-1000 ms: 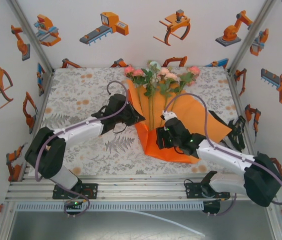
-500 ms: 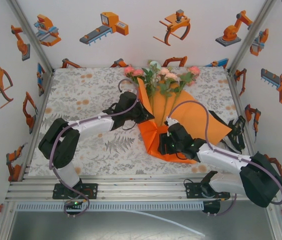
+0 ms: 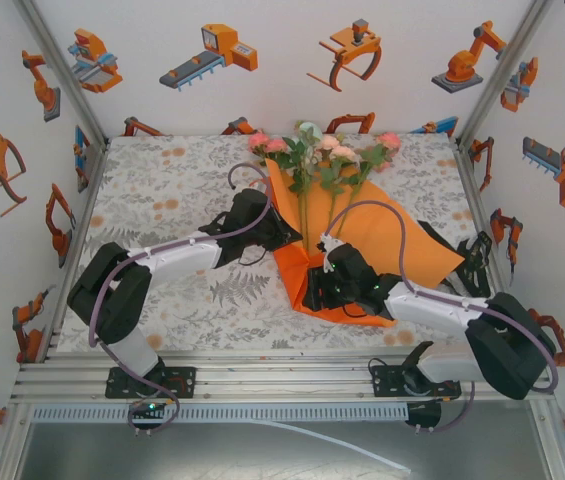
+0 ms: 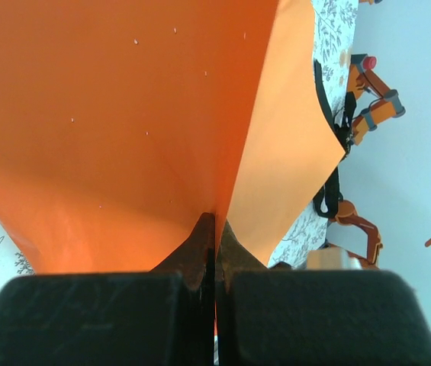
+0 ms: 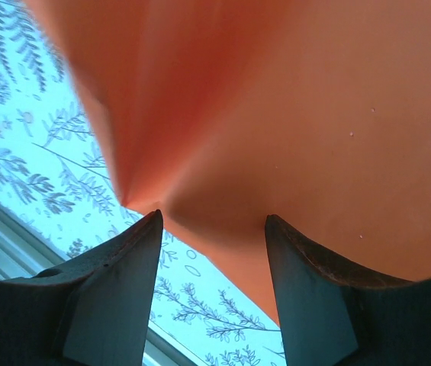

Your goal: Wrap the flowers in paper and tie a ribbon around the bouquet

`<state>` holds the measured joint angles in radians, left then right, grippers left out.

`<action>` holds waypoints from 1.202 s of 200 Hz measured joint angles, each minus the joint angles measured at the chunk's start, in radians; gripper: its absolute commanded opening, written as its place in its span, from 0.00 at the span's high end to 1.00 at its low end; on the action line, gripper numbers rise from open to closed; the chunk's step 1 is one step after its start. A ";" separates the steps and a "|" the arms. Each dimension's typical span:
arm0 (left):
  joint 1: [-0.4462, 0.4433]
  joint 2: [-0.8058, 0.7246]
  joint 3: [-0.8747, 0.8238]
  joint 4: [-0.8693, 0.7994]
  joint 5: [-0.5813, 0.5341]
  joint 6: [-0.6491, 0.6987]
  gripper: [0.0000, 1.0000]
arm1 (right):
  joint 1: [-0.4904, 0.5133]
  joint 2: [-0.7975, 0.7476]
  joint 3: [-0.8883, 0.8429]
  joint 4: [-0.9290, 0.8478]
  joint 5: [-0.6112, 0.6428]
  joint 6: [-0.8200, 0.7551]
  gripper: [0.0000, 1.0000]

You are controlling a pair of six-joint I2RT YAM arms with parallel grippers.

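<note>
Finding 1: my left end effector (image 3: 280, 232) sits at the left edge of the paper (image 3: 392, 235), and in the left wrist view the same end effector (image 4: 215, 229) is clenched, its 2 fingers pressed together on a raised fold of the orange sheet (image 4: 123, 130), with a sliver of orange showing in the slit between them. Finding 2: my right end effector (image 3: 317, 290) is at the near corner of the paper, where the sheet is bunched into creases. In the right wrist view this end effector (image 5: 213, 221) stands released, its 2 fingers apart, with the paper (image 5: 291, 114) hanging just past the fingertips. Nothing is squeezed between them, and the patterned surface (image 5: 32, 152) shows through the gap. Finding 3: the paper lies on the surface (image 3: 162, 190), its left side lifted and folded over toward the middle, its right side spread flat. Finding 4: the flowers (image 3: 327, 155) lie on the paper, stems running down its middle toward the near corner, with the pink, white and pale-green heads past its far edge. Finding 5: the ribbon (image 3: 477, 262), black, lies on the surface just beyond the right edge of the paper, and it also shows in the left wrist view (image 4: 329, 183).
</note>
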<state>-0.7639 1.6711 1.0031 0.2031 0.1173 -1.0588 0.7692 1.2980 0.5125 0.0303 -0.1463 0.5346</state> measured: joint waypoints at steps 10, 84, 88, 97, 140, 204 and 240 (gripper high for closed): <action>0.005 -0.008 -0.010 0.007 -0.003 -0.010 1.00 | 0.001 0.024 0.005 0.003 0.000 0.000 0.47; 0.038 -0.038 -0.076 0.085 0.000 -0.095 1.00 | 0.060 0.114 0.082 0.000 0.083 -0.011 0.46; 0.039 -0.039 -0.077 0.087 0.001 -0.098 1.00 | 0.064 0.121 0.088 -0.002 0.090 -0.011 0.46; 0.039 -0.040 -0.078 0.095 0.004 -0.102 1.00 | 0.071 0.134 0.103 -0.007 0.101 -0.012 0.46; 0.040 -0.040 -0.078 0.121 0.019 -0.116 1.00 | 0.079 0.122 0.126 -0.077 0.113 -0.011 0.46; 0.044 -0.040 -0.078 0.149 0.034 -0.118 1.00 | 0.074 -0.109 0.077 0.026 0.041 0.018 0.99; 0.045 -0.040 -0.078 0.148 0.034 -0.120 1.00 | 0.045 -0.062 0.001 0.135 0.005 0.084 1.00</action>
<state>-0.7193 1.6306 0.9249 0.3515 0.1509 -1.1786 0.8143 1.2362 0.5133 0.1650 -0.1417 0.6182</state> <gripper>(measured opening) 0.008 0.004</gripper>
